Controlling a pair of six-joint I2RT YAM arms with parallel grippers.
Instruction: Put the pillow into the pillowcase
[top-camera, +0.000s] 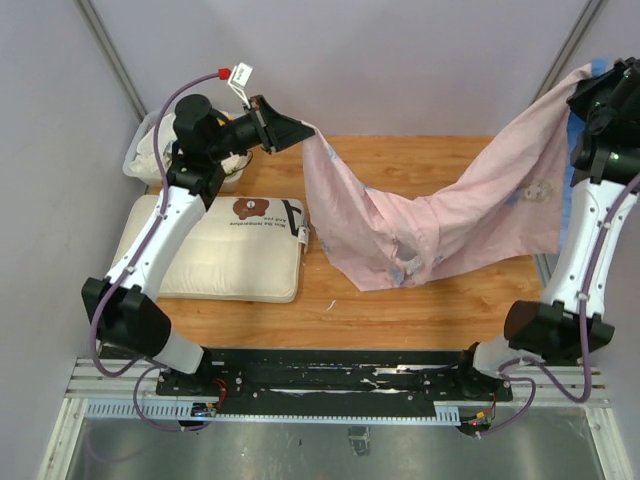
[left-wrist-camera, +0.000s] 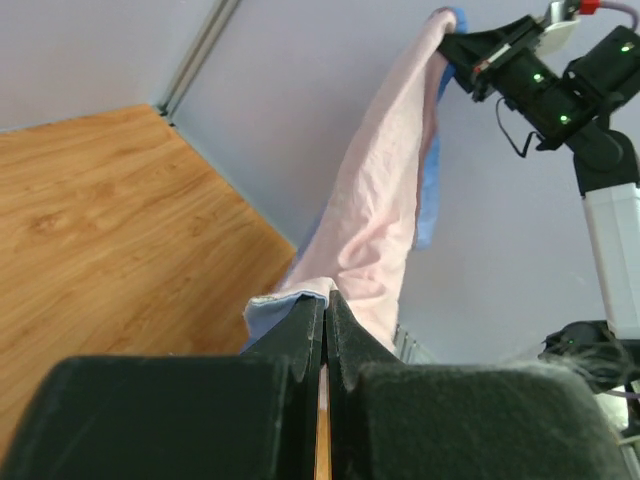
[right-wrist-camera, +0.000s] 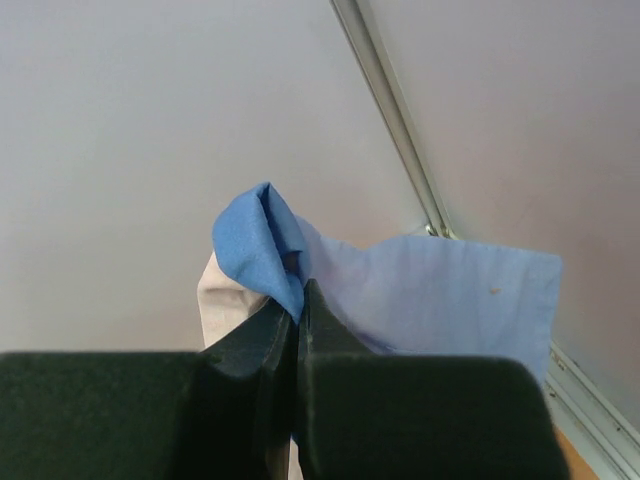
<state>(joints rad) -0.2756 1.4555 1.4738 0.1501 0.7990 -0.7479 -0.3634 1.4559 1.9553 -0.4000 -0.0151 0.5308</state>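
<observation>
The left gripper (top-camera: 306, 131) and right gripper (top-camera: 584, 84) each pinch tight an end of the pillowcase (top-camera: 430, 225), slung between them. The pillow (top-camera: 215, 258) lies at seven o'clock from the left gripper (the nearer arm), long axis left-right.

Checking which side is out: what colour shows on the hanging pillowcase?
The pillowcase shows pale pink; top view.
</observation>
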